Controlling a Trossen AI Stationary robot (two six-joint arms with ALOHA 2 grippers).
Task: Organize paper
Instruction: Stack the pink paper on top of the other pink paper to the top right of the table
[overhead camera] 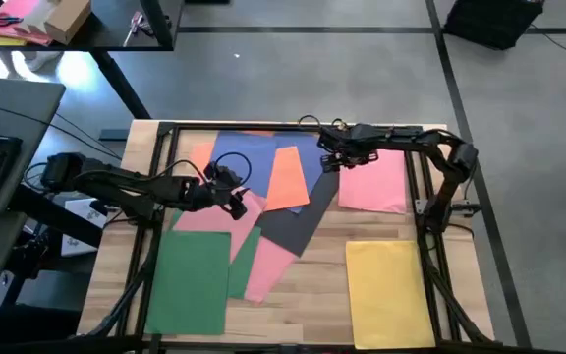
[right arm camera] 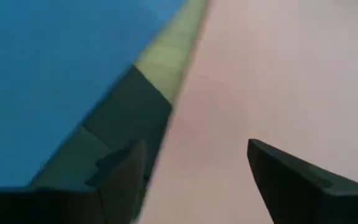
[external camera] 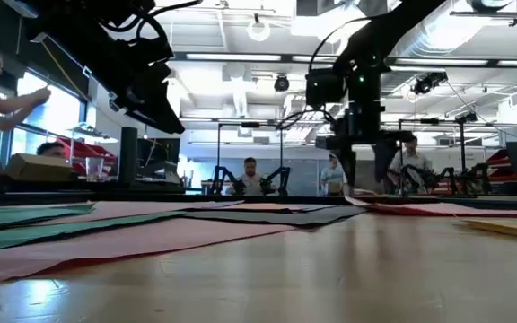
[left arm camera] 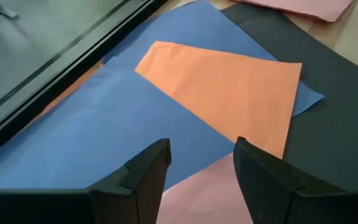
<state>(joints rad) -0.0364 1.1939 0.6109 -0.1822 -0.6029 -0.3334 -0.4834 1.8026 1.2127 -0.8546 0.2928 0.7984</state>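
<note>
A: Where does the left gripper (overhead camera: 236,193) sit?
B: Over the middle-left of the wooden table (overhead camera: 317,285), above the blue sheet (overhead camera: 249,157) and a pink sheet (overhead camera: 207,218). Fingers (left arm camera: 143,177) parted, nothing between them; the wrist view looks past them onto blue, with the orange sheet (left arm camera: 229,93) lying on it.

A: Right gripper (overhead camera: 328,157)?
B: At the far side, by the left edge of the far pink sheet (overhead camera: 376,182). Jaws apart and empty; its wrist view shows blue paper on one side, pink on the other, a strip of bare wood between.

A: Rest of the paper?
B: Flat on the table. Green sheet (overhead camera: 190,285) near left, yellow sheet (overhead camera: 389,293) near right and clear of the others, dark grey sheet (overhead camera: 293,226) in the middle under the orange, another pink sheet (overhead camera: 268,267) slanting toward the near edge
</note>
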